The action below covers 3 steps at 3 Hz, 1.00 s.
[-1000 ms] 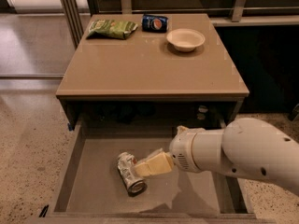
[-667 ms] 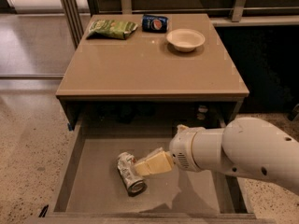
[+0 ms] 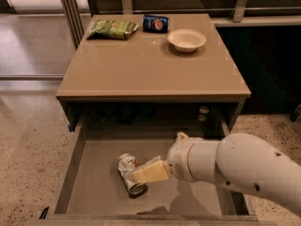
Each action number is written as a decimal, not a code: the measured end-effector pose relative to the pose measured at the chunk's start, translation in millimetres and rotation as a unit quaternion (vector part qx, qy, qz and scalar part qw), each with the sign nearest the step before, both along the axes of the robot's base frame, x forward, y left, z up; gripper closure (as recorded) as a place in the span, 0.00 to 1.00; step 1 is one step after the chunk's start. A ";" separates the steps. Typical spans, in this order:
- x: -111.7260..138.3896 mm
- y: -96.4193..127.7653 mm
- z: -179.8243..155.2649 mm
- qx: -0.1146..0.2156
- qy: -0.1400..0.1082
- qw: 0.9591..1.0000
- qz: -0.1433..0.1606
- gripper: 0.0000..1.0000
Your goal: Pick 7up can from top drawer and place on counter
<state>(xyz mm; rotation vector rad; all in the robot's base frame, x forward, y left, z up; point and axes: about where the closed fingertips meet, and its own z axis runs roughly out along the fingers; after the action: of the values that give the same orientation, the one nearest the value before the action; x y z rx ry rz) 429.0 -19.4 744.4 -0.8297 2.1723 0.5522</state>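
The 7up can (image 3: 126, 165) lies on its side on the flat bottom of the top drawer (image 3: 96, 173), left of the middle, dented, with its silver end turned toward the drawer's front edge. The drawer is pulled wide open below the surface (image 3: 150, 69). The gripper (image 3: 143, 173) is down inside the drawer, its cream-coloured tip touching the can's right side and covering part of it; it does not have hold of the can, and it cannot be told how far it is open. The thick white arm (image 3: 235, 166) reaches in from the right, above the drawer's right half. Up on the tan surface, near its far edge, sit a green snack bag (image 3: 113, 28) at the left, a dark blue Pepsi can (image 3: 156, 23) on its side beside the bag, and a pale bowl (image 3: 186, 39) to the right. Speckled floor (image 3: 28, 145) shows to the left of the drawer
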 end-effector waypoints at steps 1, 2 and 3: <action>-8.4 26.8 -43.7 0.003 -0.001 1.000 -0.006 0.00; -10.4 51.0 -72.1 0.008 -0.005 1.000 -0.011 0.00; -5.7 68.1 -91.9 0.009 -0.014 1.000 -0.013 0.00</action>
<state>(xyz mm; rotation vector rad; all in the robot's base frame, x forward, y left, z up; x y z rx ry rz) 423.4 48.7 652.5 -0.7937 2.1465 0.5430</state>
